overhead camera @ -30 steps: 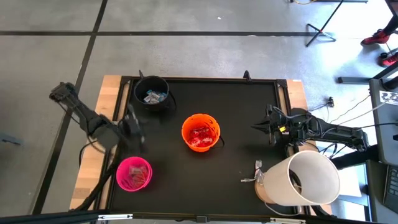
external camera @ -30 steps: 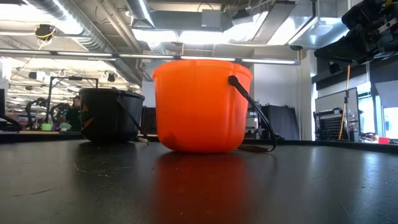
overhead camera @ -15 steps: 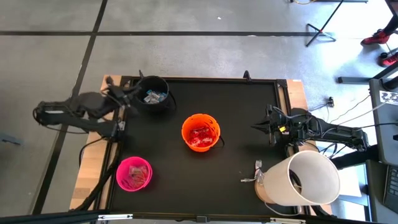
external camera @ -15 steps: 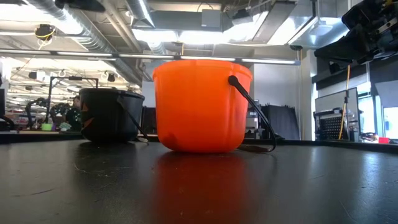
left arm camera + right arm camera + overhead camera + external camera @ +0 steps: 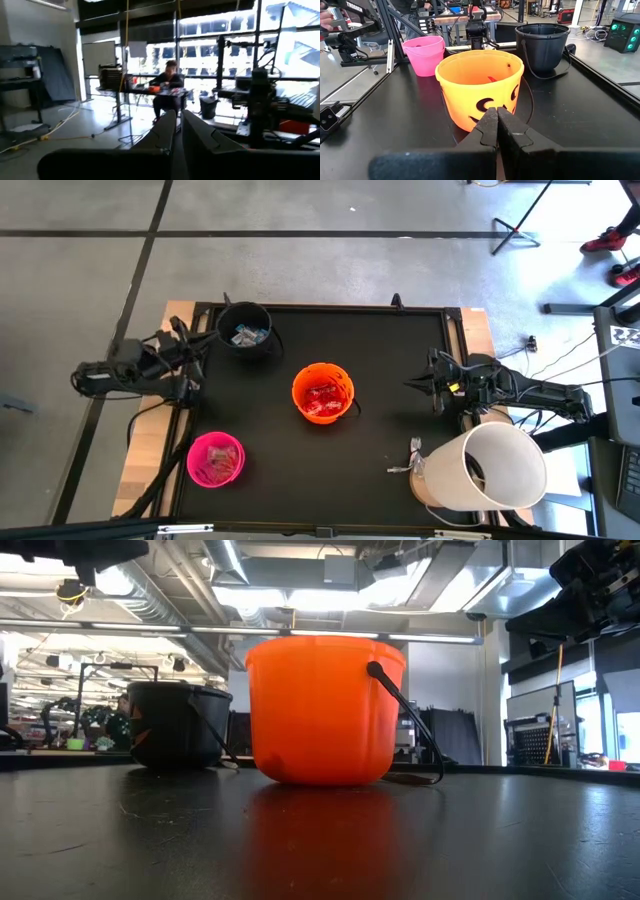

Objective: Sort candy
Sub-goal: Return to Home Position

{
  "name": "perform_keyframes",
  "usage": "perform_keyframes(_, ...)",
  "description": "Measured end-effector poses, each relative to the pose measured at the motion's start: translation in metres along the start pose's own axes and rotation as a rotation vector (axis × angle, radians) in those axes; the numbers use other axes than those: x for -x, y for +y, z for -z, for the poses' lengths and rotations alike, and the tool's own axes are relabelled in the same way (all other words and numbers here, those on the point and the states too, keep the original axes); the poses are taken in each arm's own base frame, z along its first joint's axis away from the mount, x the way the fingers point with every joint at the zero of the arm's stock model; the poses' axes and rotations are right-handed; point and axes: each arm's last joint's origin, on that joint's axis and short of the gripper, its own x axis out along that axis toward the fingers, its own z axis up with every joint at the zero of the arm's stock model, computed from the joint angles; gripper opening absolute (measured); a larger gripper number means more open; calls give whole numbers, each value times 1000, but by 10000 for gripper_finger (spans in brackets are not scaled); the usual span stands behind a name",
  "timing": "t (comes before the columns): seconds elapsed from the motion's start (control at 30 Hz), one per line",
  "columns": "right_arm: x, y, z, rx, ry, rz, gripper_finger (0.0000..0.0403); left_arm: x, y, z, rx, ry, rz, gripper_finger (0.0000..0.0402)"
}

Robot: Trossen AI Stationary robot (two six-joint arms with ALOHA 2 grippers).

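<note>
Candy (image 5: pixel 322 402) lies inside the orange bucket (image 5: pixel 296 386), black bucket (image 5: pixel 222 328) and pink bucket (image 5: pixel 191 460) on the desk (image 5: pixel 400 350); left gripper (image 5: pixel 178 114) at the desk's left edge, fingers (image 5: pixel 162 136) pressed together, empty; right gripper (image 5: pixel 496 110) facing the orange bucket, likewise closed on nothing.

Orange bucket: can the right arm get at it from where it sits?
Probably yes. The right gripper, shut, points straight at the orange bucket from the table's right side, with only bare black tabletop between them. The left gripper is off by the black bucket, clear of that path.
</note>
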Motion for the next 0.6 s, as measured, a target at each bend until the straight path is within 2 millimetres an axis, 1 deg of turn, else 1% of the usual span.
perform_keyframes(0.1, 0, 0, 0, 0, 0, 0, 5, 0, -2, 8, 27, -34, 37, 23)
perform_keyframes(0.23, 0, 0, 0, 0, 0, 0, 5, -2, -5, 18, 32, -16, 47, 23)
perform_keyframes(0.37, 0, 0, 0, 0, 0, 0, 5, -5, -10, 26, 85, -26, 101, 23)
perform_keyframes(0.6, 0, 0, 0, 0, 0, 0, 5, -6, -11, 29, 99, -7, 111, 23)
